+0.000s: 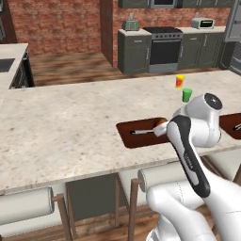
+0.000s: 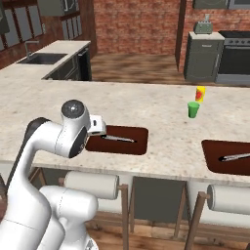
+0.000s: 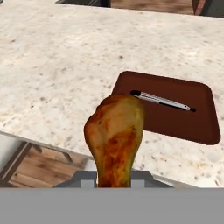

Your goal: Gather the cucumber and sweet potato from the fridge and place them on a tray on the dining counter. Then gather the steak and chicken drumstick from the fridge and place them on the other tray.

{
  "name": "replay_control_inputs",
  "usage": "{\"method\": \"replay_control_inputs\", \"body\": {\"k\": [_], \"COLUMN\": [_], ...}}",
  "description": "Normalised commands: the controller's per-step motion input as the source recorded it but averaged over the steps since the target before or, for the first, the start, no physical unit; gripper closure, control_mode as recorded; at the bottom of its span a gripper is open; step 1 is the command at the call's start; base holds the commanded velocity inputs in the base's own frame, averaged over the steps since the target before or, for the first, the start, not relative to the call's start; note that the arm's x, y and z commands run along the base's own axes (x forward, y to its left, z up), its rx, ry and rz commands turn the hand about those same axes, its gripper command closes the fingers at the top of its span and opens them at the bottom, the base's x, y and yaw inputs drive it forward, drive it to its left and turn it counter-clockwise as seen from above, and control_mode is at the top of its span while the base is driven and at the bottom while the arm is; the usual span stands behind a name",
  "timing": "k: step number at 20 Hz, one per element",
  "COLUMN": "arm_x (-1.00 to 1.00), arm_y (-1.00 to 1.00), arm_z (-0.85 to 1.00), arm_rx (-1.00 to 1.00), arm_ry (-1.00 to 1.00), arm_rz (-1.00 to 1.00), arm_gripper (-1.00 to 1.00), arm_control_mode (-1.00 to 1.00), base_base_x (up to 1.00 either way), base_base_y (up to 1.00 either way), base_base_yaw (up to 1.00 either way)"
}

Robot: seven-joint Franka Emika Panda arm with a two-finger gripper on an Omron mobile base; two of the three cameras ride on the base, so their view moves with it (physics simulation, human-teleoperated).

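The gripper (image 3: 114, 178) is clenching a chicken drumstick (image 3: 116, 138) short of the brown tray (image 3: 192, 122). Letting go now risks dropping it past the desk (image 3: 52, 78) edge, and the pen-like tool (image 3: 162, 100) is occupying the tray's middle.

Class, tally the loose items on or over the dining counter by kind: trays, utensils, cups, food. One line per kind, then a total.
Trays: 2
Utensils: 2
Cups: 2, green, yellow-red
Food: 1, chicken drumstick, in the gripper
Total: 7
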Motion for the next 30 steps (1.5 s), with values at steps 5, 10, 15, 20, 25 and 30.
{"method": "replay_control_inputs", "body": {"k": [5,10,15,20,25,30], "arm_x": [0.50,0.50,0.42,0.25,0.18,0.27], "arm_y": [0.00,0.02,0.06,0.08,0.06,0.12], "arm_z": [-0.33,-0.24,-0.20,-0.26,-0.38,-0.39], "arm_rx": [-0.02,0.00,0.00,0.00,0.00,0.00], "arm_ry": [0.05,0.09,0.06,0.02,0.00,0.00], "arm_rz": [0.02,0.01,0.00,0.00,0.00,0.00], "arm_gripper": [1.00,1.00,1.00,1.00,1.00,1.00], "arm_control_mode": [-1.00,-1.00,-1.00,-1.00,-1.00,-1.00], "base_base_x": [0.00,0.00,0.00,0.00,0.00,0.00], "base_base_y": [0.00,0.00,0.00,0.00,0.00,0.00], "base_base_yaw": [0.00,0.00,0.00,0.00,0.00,0.00]}}
